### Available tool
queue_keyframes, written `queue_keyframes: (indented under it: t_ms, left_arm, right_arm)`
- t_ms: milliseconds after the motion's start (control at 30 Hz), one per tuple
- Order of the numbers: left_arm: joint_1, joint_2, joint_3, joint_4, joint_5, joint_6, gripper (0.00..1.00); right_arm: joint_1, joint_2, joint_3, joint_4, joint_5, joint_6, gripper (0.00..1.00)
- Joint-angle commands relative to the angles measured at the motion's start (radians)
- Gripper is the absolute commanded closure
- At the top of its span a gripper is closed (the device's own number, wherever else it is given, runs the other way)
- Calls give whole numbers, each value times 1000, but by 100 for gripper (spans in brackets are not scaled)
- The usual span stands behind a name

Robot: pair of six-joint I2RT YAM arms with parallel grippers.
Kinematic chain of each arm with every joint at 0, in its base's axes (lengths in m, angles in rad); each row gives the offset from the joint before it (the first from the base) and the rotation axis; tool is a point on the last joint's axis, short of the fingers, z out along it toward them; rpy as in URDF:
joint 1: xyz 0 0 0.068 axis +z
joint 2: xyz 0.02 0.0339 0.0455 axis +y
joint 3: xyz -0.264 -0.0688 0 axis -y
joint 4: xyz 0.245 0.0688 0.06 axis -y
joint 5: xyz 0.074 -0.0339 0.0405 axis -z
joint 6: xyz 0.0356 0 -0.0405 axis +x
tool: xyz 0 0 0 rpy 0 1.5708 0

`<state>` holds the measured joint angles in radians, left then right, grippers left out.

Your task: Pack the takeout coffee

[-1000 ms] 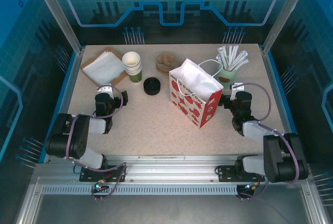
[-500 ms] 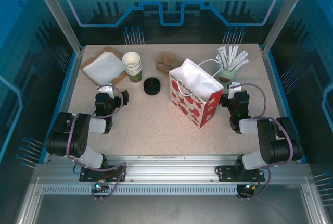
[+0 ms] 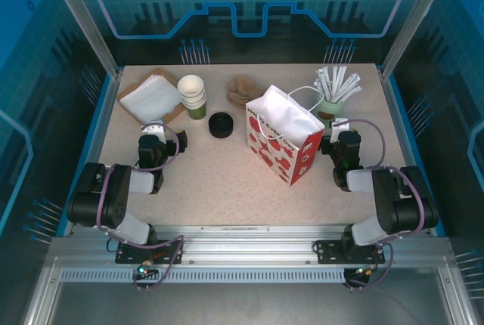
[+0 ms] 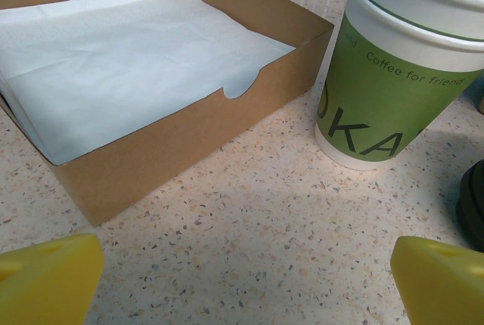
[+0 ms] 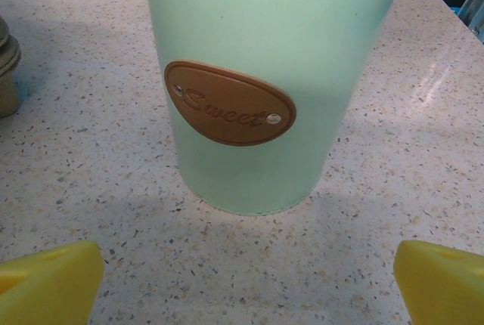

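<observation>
Both arms lie low at the near corners of the tabletop (image 3: pixel 219 185). The left gripper (image 3: pixel 154 131) rests on the left side, pointing far. In the left wrist view its yellow fingertips (image 4: pixel 45 276) sit wide apart at the two lower corners, so the jaws are open with nothing between them. The right gripper (image 3: pixel 341 128) rests on the right side, just right of the paper bag (image 3: pixel 283 140). Its jaws are likewise spread wide and empty in the right wrist view.

The white bag with red patterning stands upright right of centre, mouth open, handles up. Left of it, close by, sits a low stack of black lids (image 3: pixel 221 125). Farther left stands a stack of green-and-white cups (image 3: pixel 193 95), with an open cardboard box (image 4: pixel 189 136) of white napkins (image 4: pixel 113 60) just to its left. Just ahead of the right gripper stands a mint-green cup (image 5: pixel 257 98) with a brown oval label reading "Sweet" (image 5: pixel 229 113), holding white wrapped sticks (image 3: pixel 336 82). A brown pile (image 3: pixel 242 89) lies at the far middle.

Where the takeout coffee is, I cannot tell; the bag's inside is hidden.
</observation>
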<state>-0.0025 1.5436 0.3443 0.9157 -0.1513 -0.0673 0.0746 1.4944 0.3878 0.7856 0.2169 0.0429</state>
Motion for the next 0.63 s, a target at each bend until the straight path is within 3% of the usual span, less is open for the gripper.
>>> queue_keyframes:
  t_ms: [0, 600]
  left_arm:
    - [8, 3, 18, 28, 16, 29, 1]
    - [7, 4, 25, 16, 36, 38, 1]
  right_arm:
    - [20, 7, 20, 14, 26, -15, 0]
    - [20, 8, 20, 12, 26, -15, 0]
